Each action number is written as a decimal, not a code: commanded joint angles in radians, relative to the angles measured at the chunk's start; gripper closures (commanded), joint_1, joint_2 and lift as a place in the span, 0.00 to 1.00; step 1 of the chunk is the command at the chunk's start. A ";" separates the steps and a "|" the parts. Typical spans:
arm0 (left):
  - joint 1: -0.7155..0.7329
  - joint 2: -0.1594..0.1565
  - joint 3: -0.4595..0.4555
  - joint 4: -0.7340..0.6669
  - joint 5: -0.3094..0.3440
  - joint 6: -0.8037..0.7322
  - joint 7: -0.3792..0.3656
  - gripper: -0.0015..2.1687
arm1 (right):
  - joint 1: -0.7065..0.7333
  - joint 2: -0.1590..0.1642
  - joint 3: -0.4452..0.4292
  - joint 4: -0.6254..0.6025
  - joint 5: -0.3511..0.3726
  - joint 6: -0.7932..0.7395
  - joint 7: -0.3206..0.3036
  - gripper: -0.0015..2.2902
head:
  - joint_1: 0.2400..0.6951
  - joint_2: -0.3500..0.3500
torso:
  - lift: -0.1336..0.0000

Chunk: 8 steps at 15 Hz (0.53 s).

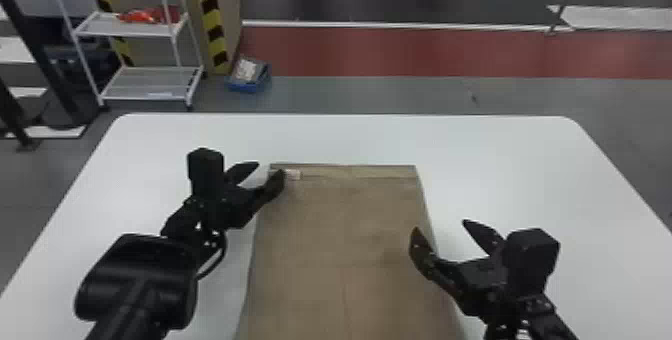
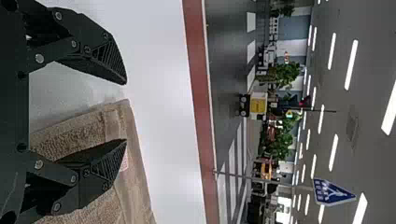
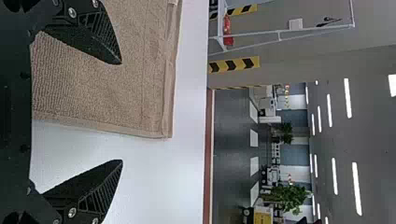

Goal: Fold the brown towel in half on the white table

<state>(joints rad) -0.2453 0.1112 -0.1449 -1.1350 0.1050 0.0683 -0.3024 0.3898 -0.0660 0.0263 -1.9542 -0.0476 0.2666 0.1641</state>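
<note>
Brown towel [image 1: 345, 224] is lying flat on the white counter [image 1: 345, 139], its length running away from the robot and its near end passing out of the head view at the bottom. White tag [image 1: 294, 174] is showing at the far left corner. Left pincer [image 1: 270, 168] is hovering at that corner, released, fingers drawing together; one finger is sitting over the towel beside the tag, the other over bare counter. In the left wrist view, pincer [image 2: 126, 112] is gripping nothing. Right pincer [image 1: 440, 226] is hanging by the right edge, nearer the robot, also released and empty; inner finger is overlapping the towel, outer one is staying over counter. Beyond, a white rack [image 1: 150, 84] is holding red items [image 1: 150, 15]; blue box [image 1: 250, 86] is resting on the floor.
</note>
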 commanded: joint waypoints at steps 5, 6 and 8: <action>0.001 0.002 -0.004 0.000 -0.004 0.023 -0.011 0.25 | -0.005 0.000 0.000 0.000 0.000 0.003 0.000 0.06 | 1.00 0.45 | 0.08; 0.001 0.002 -0.005 0.000 -0.011 0.051 -0.026 0.25 | -0.005 0.000 0.000 -0.002 0.000 0.003 0.000 0.06 | 1.00 0.45 | 0.08; 0.003 0.002 -0.010 0.000 -0.021 0.054 -0.029 0.25 | -0.002 0.000 0.000 -0.005 -0.001 0.003 0.000 0.06 | 1.00 0.45 | 0.08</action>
<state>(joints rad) -0.2432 0.1135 -0.1524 -1.1350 0.0908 0.1164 -0.3313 0.3856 -0.0659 0.0262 -1.9559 -0.0484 0.2694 0.1641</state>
